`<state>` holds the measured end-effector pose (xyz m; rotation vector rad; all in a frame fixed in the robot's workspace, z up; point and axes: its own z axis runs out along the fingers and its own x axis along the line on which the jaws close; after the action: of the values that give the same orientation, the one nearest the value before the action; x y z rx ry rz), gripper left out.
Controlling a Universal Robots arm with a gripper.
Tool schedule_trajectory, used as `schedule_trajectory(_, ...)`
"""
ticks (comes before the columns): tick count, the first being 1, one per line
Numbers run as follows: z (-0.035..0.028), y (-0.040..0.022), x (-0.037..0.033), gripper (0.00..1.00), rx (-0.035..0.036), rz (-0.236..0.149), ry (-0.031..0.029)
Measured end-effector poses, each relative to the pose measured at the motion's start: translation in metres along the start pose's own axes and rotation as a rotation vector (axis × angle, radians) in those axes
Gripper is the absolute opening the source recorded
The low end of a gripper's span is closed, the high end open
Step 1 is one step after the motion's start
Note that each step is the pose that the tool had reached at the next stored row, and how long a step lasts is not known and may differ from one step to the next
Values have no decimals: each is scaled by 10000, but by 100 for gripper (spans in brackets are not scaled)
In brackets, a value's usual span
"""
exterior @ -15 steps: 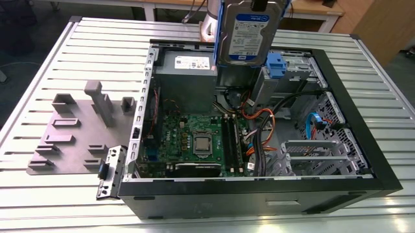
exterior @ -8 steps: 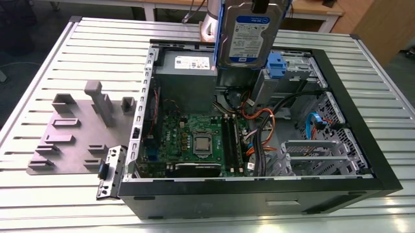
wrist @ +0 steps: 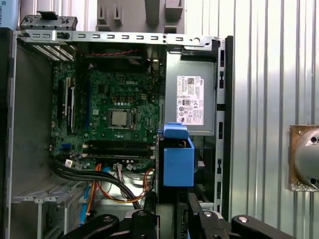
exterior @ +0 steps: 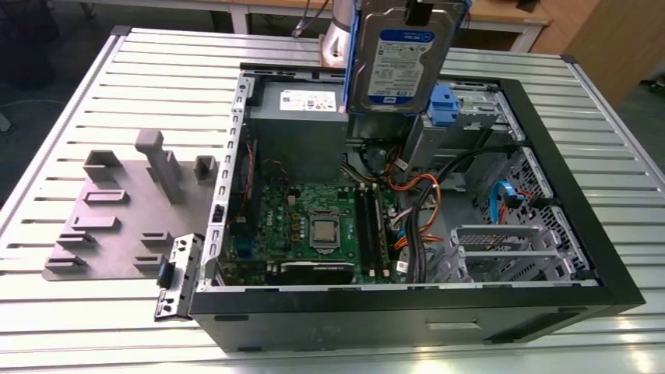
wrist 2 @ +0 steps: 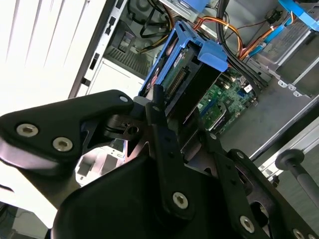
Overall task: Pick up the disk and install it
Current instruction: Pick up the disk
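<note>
I had the gripper (wrist 2: 183,130) clamped on the disk (exterior: 400,58), which hung upright at the top middle of the exterior view, above the open computer case (exterior: 364,323).

Silver-grey metal disk (exterior: 400,58): smooth, dull sheen; white-and-blue paper label; smooth blue plastic carrier frame (wrist: 178,162). Black gripper (wrist 2: 182,117): matt links, bright metal screw heads. Ribbed silvery metal desk (exterior: 613,179): satin, grooved. Black computer case (exterior: 416,319) on desk: matt outer shell, bare grey sheet metal inside. Green circuit board (exterior: 311,222) inside case: faint gloss. Grey fixture plate (exterior: 114,222) beside case: matt.
</note>
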<state>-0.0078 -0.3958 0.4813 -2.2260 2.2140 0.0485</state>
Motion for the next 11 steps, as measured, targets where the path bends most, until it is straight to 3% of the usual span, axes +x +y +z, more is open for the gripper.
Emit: schedule_trajectory(11, -1, 1, 110, 35, 0, 0, 0)
